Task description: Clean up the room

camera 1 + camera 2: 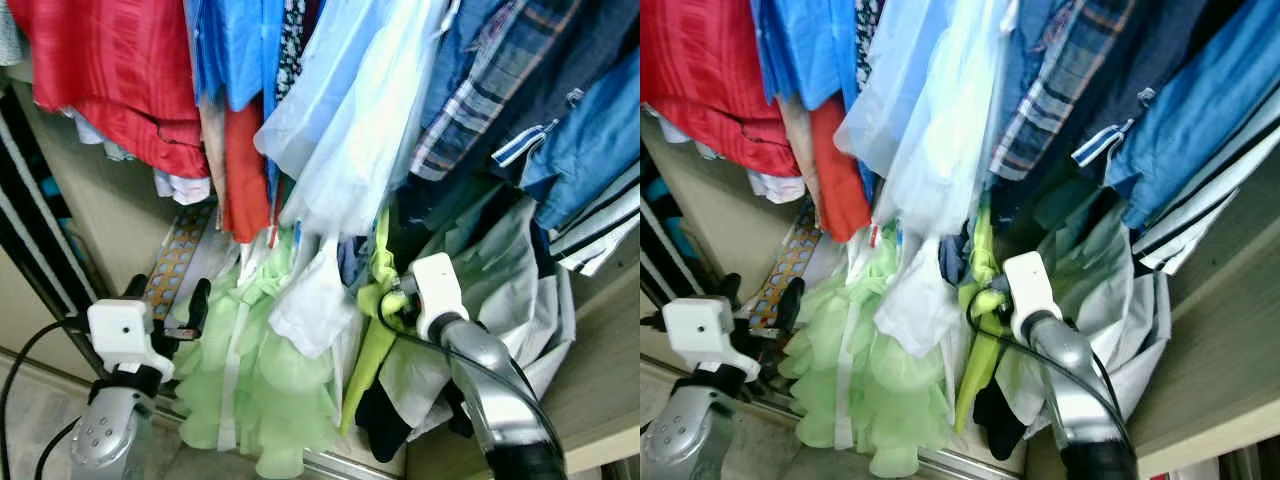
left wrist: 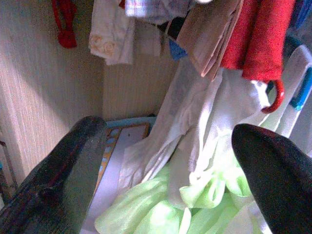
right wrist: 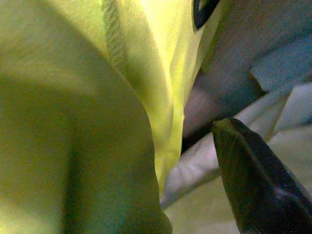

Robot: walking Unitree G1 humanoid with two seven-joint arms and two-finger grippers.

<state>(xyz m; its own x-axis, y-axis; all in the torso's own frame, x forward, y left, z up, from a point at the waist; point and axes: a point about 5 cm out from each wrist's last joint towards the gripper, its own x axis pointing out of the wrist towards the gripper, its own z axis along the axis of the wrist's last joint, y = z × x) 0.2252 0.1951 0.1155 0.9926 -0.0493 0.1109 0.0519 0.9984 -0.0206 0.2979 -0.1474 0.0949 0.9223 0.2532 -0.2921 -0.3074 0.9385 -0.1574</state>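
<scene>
Clothes hang in an open wardrobe. My right gripper (image 1: pixel 392 300) is pushed into a yellow-green garment (image 1: pixel 372 345) that hangs among them. In the right wrist view that garment (image 3: pixel 73 122) covers one finger, and the other finger (image 3: pixel 253 175) stands apart from the cloth, so the gripper is open. At the lower left my left gripper (image 1: pixel 168 296) is open with nothing in it. It sits just left of a pale green frilly dress (image 1: pixel 260 385), which lies below the fingers (image 2: pixel 63 175) in the left wrist view.
Red (image 1: pixel 110 70), blue (image 1: pixel 235 45), pale blue (image 1: pixel 350 110) and plaid (image 1: pixel 480 90) garments hang overhead. A patterned flat box (image 1: pixel 178 250) leans by the wardrobe's beige side wall (image 1: pixel 90 210). A wooden panel (image 1: pixel 610 370) stands at the right, and a dark door frame (image 1: pixel 30 230) at the left.
</scene>
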